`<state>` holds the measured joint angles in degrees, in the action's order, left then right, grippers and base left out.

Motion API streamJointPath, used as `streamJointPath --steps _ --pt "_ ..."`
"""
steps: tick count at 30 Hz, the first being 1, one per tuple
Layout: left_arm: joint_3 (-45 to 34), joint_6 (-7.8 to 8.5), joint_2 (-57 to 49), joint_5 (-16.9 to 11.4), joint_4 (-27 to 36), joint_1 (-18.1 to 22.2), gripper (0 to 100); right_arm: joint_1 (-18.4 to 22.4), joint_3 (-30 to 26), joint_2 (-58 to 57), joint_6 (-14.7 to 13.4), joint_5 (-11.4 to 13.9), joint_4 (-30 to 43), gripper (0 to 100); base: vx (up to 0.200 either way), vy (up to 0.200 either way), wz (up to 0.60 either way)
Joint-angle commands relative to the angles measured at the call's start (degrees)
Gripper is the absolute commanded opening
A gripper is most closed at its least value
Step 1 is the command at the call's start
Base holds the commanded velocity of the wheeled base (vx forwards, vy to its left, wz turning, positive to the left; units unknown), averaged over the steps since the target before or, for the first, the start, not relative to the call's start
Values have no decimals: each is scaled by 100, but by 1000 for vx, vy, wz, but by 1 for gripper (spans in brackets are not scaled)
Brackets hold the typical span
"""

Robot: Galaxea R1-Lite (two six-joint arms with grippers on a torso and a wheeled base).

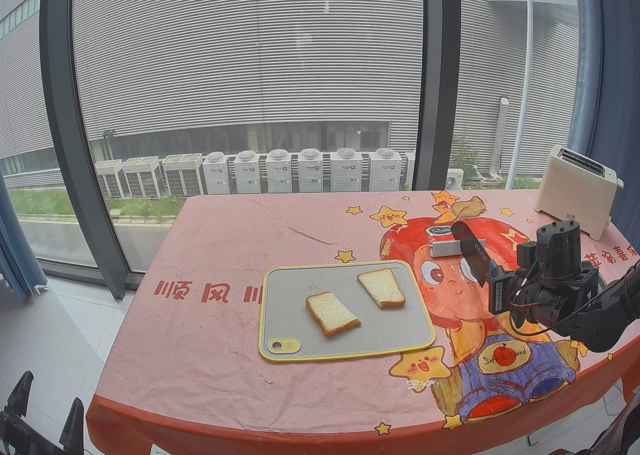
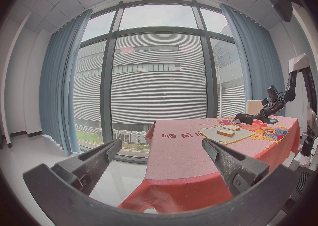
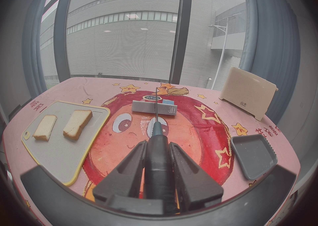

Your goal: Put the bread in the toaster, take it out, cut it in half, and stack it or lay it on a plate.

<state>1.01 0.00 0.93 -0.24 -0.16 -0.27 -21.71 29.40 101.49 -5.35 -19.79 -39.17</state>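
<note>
Two bread halves (image 1: 332, 313) (image 1: 381, 287) lie side by side, apart, on the grey cutting board (image 1: 407, 333) with the yellow rim. To the right of the board my right gripper (image 1: 498, 278) (image 3: 158, 146) hangs above the table, shut on the handle of a black knife (image 1: 471, 251) (image 3: 156, 127). The blade points toward a grey knife block (image 3: 154, 107) lying on the cloth. A cream toaster (image 1: 577, 191) (image 3: 248, 92) stands at the far right corner. A grey plate (image 3: 254, 155) sits near the right edge. My left gripper (image 2: 162, 150) is open, low and left of the table.
The table wears a pink cartoon cloth (image 1: 220, 256) and stands against a big window. Its left end is bare cloth. The knife block (image 1: 445, 248) lies between the board and the toaster. In the left wrist view the board (image 2: 212, 133) and the right arm (image 2: 275, 100) show far off.
</note>
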Motion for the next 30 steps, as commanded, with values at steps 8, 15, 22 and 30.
streamJointPath --steps 8,15,22,30 --pt "-101 0 -93 -2 -2 0 100 -17 -75 117 8 -8 -3 0 0 0 0" --pt "-101 0 -93 -2 -2 0 100 -17 -75 117 8 -87 -3 0 0 0 0" --pt "-101 0 -93 -2 -2 0 100 -9 -75 108 8 -104 -3 100 0 0 0" --pt "-101 0 -93 -2 -2 0 100 -35 -22 64 -212 -104 -3 100 0 0 0"
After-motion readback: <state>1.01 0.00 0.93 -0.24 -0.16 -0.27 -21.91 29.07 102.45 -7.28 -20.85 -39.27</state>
